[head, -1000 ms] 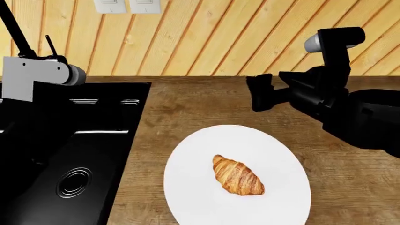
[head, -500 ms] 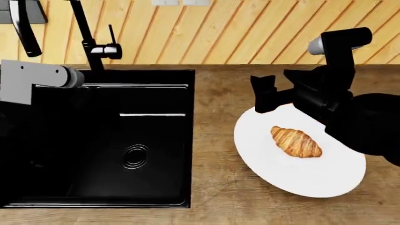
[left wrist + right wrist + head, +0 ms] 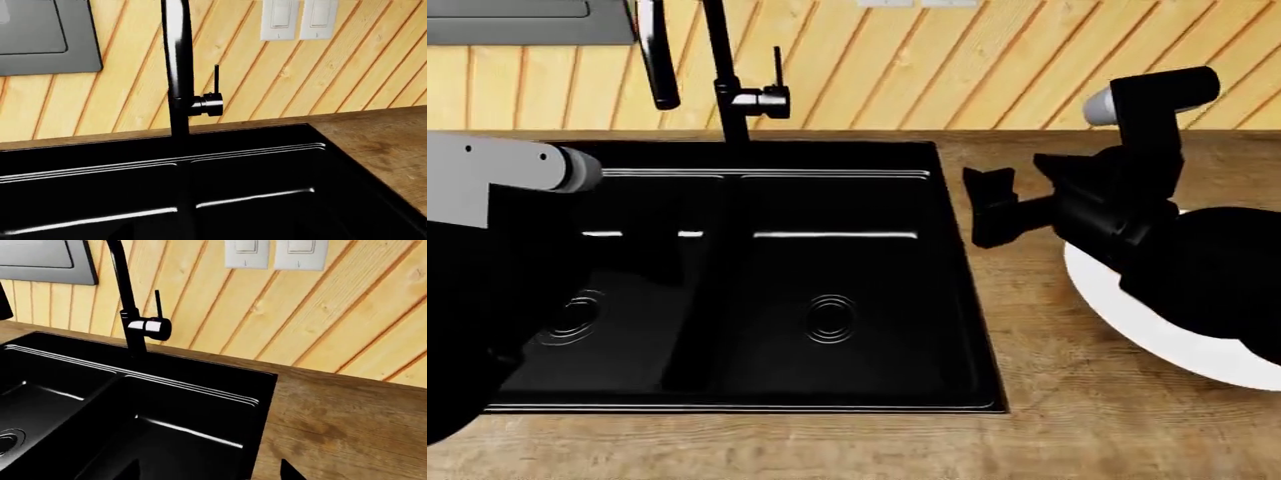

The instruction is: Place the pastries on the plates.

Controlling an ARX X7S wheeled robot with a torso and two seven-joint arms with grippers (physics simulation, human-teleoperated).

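Head view is filled mostly by a black double sink (image 3: 761, 290) set in the worktop (image 3: 1028, 330). One plate (image 3: 1121, 310) is seen at the right, largely hidden behind the right hand (image 3: 990, 208), whose fingers are held apart and empty. No pastry is visible. The left hand's state cannot be told. A search for the next pastry is judged to be in hand; one must be found before any grasp.

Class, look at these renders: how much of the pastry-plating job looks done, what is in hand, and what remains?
Done: cannot be confirmed. Only part of one white plate shows, behind the right arm, and no croissant is visible. In hand: nothing visible; the right pincer hangs over the wooden countertop beside the black double sink. Left: finding the pastries and plating them.
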